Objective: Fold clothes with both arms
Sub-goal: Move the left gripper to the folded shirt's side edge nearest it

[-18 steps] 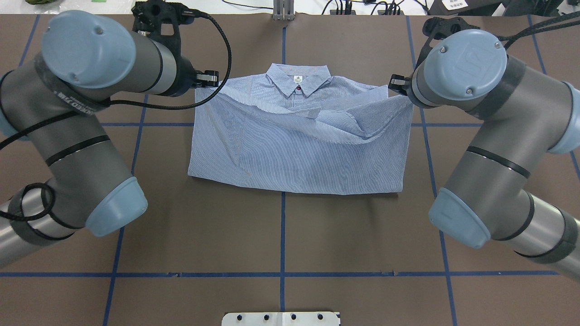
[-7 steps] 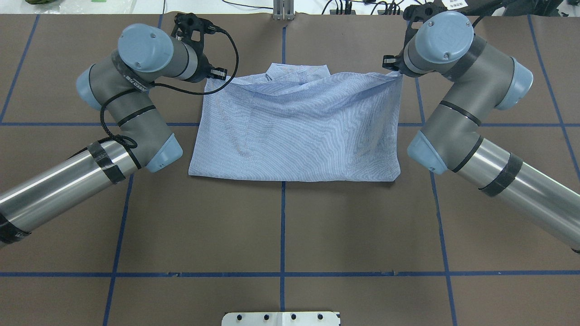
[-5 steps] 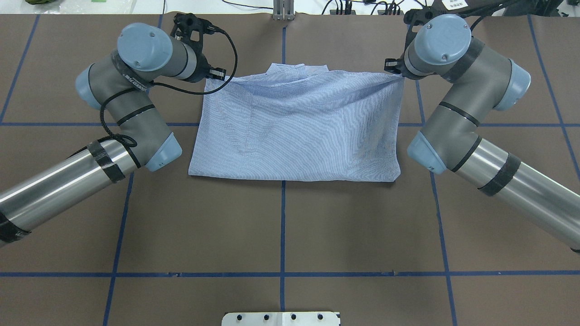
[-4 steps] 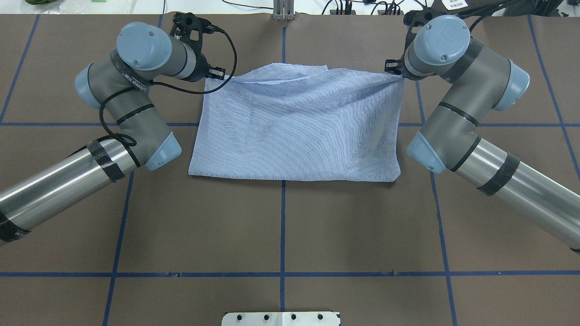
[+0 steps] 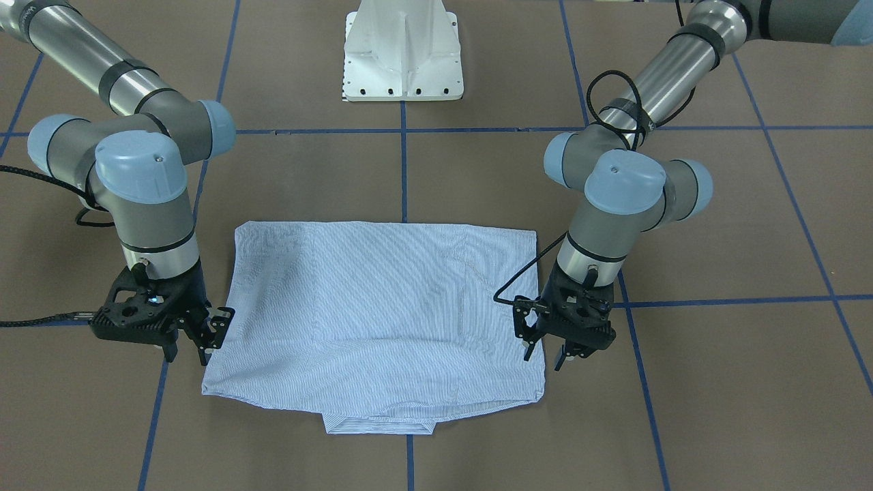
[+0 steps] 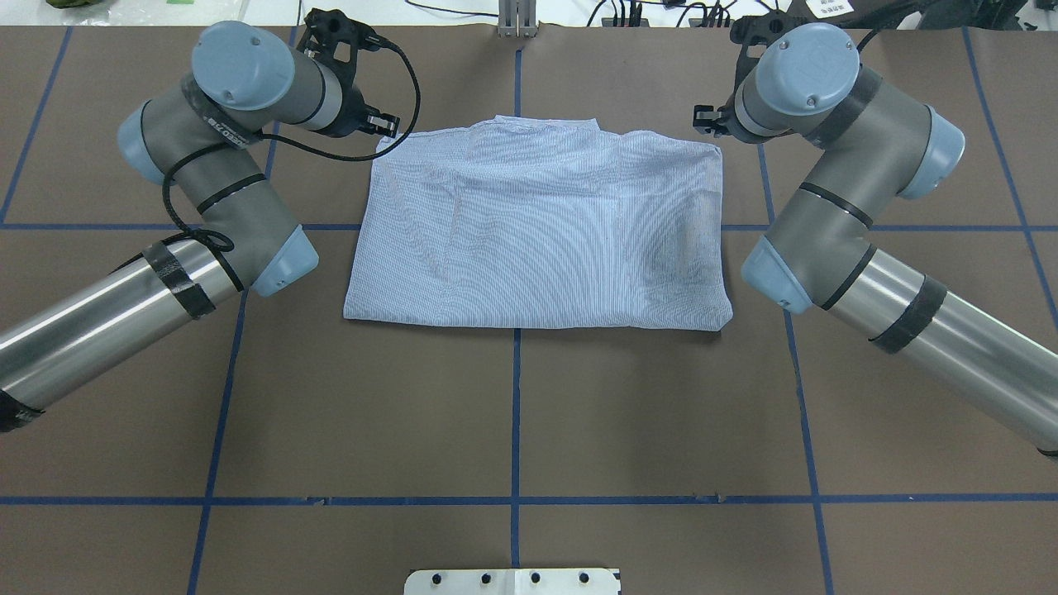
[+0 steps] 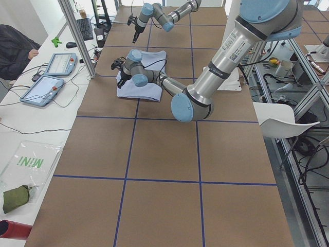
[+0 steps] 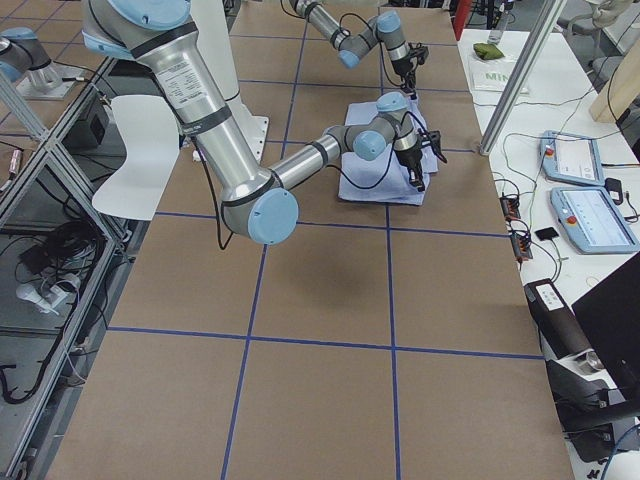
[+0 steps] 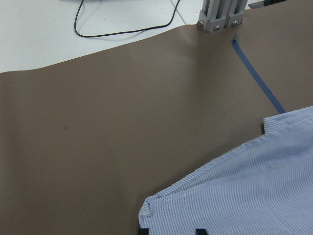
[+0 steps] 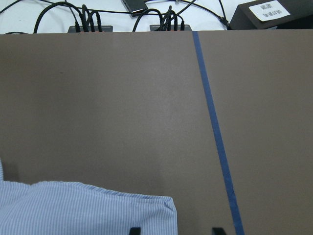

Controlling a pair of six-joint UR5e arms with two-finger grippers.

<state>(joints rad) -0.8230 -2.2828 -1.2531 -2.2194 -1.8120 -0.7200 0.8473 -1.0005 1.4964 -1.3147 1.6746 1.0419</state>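
Blue striped shirt lies folded in half, left claw and right claw open beside its far corners; a sideways fold probably needs fresh grips.

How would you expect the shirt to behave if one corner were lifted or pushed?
The shirt is probably floppy: it lies flat in thin, wrinkled layers, so a lifted corner would likely drape and undo the fold. Such thin cloth seems light, and a push would probably bunch it rather than slide it.
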